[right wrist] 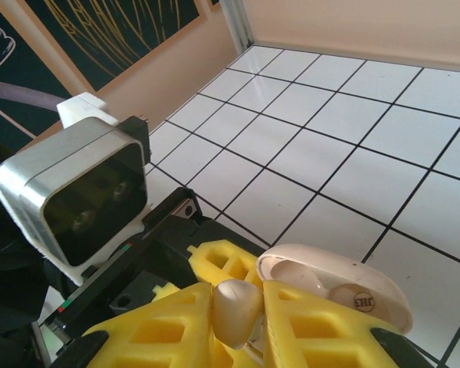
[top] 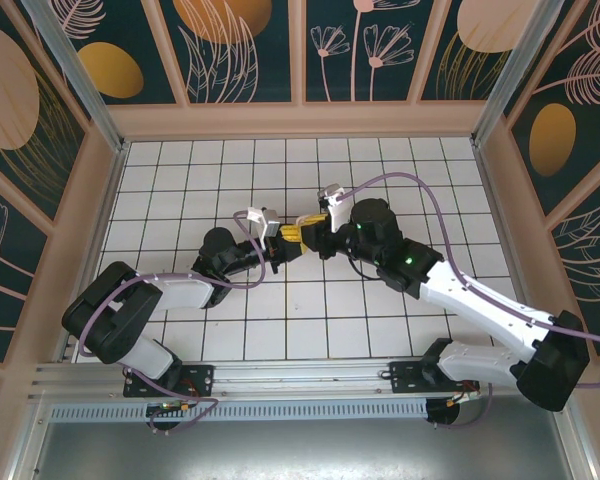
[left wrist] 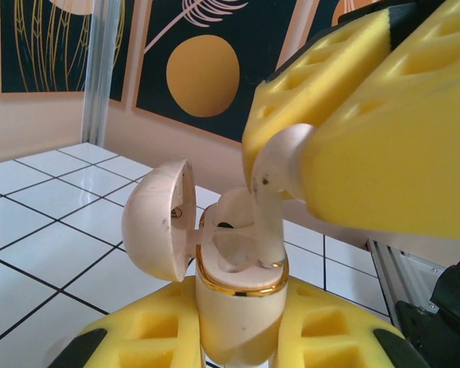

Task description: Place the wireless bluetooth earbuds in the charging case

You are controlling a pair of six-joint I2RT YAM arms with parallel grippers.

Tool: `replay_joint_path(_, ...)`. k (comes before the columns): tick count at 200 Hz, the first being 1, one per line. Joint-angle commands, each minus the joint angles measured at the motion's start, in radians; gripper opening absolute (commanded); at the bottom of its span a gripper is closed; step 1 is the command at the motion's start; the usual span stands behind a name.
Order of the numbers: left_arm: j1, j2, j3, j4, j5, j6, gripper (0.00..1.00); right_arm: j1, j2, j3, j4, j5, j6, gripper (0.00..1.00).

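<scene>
only print worth noting is sitting inside the open lid [right wrist: 383, 295] of the charging case [left wrist: 241, 314]: small round stamp [right wrist: 361, 300], letters showing upside down in the right wrist view, looking like "JHI", not certain; left wrist view is rendering it as an unreadable dark speck

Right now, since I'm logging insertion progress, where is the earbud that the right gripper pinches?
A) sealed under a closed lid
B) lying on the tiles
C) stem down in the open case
C: in the left wrist view the earbud, pinched by the right gripper, has its stem down in the open charging case held by the left gripper.
</scene>
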Motion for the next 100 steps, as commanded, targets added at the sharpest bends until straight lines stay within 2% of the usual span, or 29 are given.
replay_joint_path(1, -0.001, -0.027, 0.03, 0.033, -0.001, -0.001, 0.02, 0.009, 0.009, -0.005, 0.028, 0.033, 0.003, 0.21)
replay_joint_path(56, 0.0, -0.038, 0.033, 0.026, -0.007, 0.004, 0.02, 0.02, 0.015, -0.019, 0.033, 0.024, 0.028, 0.21)
replay_joint_path(100, 0.0, -0.045, 0.033, 0.025, -0.01, 0.005, 0.02, 0.03, 0.02, -0.025, 0.027, 0.071, 0.035, 0.21)
